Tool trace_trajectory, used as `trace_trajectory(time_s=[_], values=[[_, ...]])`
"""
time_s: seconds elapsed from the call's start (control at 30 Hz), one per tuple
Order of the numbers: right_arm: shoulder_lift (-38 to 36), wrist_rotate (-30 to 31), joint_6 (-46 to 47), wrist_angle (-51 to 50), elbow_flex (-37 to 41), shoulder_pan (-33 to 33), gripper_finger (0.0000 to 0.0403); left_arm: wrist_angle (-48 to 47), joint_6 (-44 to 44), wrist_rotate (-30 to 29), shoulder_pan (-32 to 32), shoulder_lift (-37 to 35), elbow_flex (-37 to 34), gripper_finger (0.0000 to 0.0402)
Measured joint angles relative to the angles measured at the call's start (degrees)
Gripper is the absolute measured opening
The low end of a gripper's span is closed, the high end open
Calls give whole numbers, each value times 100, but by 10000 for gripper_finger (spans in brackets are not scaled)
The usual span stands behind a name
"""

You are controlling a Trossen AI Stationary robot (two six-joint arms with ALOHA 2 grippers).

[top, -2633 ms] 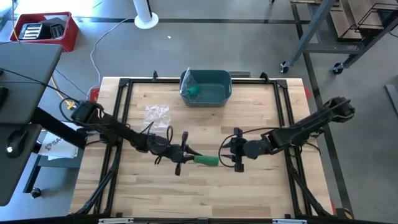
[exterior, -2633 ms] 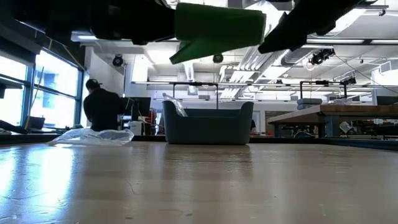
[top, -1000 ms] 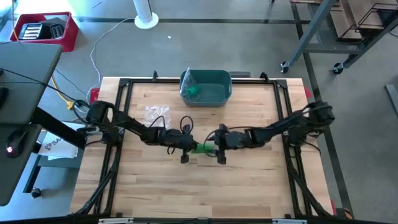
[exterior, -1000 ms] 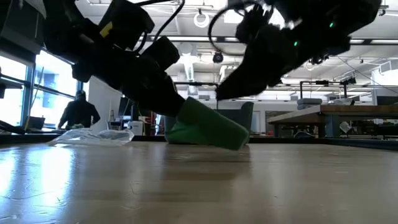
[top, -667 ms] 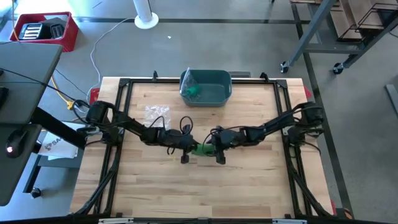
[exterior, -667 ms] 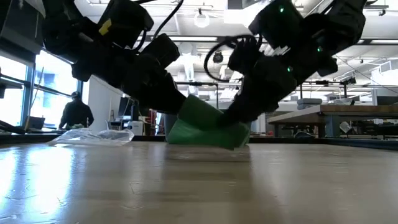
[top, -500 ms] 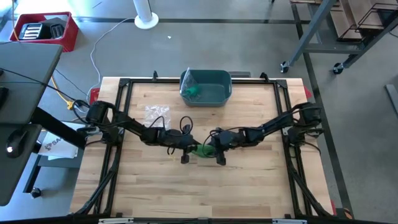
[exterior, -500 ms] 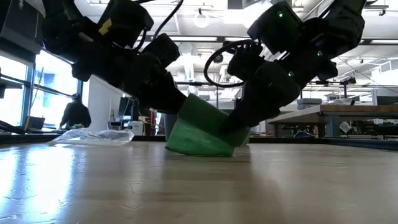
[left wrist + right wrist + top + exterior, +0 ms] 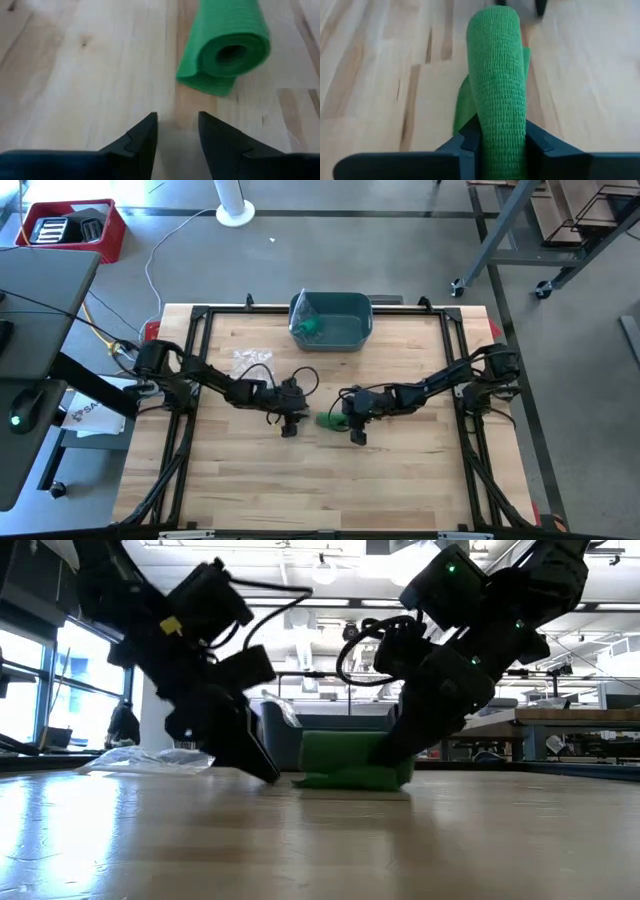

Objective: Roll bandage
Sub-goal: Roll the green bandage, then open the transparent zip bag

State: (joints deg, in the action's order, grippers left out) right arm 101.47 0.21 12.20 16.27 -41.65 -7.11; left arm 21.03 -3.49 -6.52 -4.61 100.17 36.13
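The green bandage roll (image 9: 331, 419) is lain on the surface (image 9: 400, 480) in front of the bin (image 9: 335, 321), gripped endwise by the right pincer (image 9: 496, 145), while the left pincer (image 9: 176, 131), parted and empty, is faced by its far open end.

The bandage (image 9: 496, 65) in my right tool (image 9: 496, 145) is bright green with a fine knitted weave; its rolled end shows tight ribbed layers. Both my tools are dark, near black, the left tool (image 9: 176, 137) included. The counter (image 9: 400, 490) is pale wood with darker grain streaks, framed in black. The bin (image 9: 345, 330) is dull blue-grey. The crate (image 9: 75, 225) on the floor is red.
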Motion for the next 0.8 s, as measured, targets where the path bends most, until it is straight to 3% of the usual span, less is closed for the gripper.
trace_trajectory(time_s=[0.27,0.47,0.6,0.8], values=[[-35,392,74,-295,-2,-4,74,-1957,-361,-182,125,-996,11,154],[-35,844,-23,-280,-2,0,140,-2864,-747,-720,-69,-1743,16,150],[-103,691,-44,-285,-2,2,188,-3448,-1106,-1040,-203,-2108,20,149],[-468,739,-163,-359,-28,0,205,-4595,-1892,-1695,-201,-2321,18,149]])
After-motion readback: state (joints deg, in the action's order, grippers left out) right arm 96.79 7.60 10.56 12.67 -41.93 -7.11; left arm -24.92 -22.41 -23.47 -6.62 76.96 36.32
